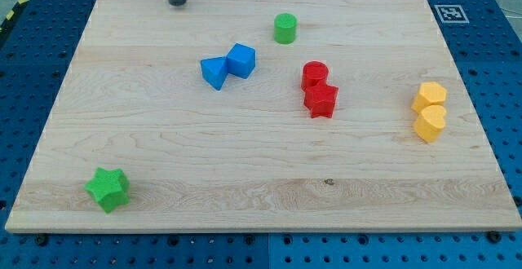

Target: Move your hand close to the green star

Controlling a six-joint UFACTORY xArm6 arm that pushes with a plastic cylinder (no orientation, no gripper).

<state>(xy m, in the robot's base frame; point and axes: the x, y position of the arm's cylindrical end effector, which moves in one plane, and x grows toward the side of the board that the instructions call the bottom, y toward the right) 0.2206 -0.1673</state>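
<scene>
The green star (108, 189) lies near the view's bottom left corner of the wooden board (163, 155). My tip (177, 1) is the lower end of a dark rod at the view's top, left of centre. It stands far from the green star, almost the whole depth of the board above it and a little to the right. The tip touches no block.
A green cylinder (285, 28) stands at the top centre. Two blue blocks (228, 65) touch each other left of centre. A red cylinder (314, 75) and a red star (321, 100) sit together at centre right. Two yellow blocks (429, 111) sit at the right edge.
</scene>
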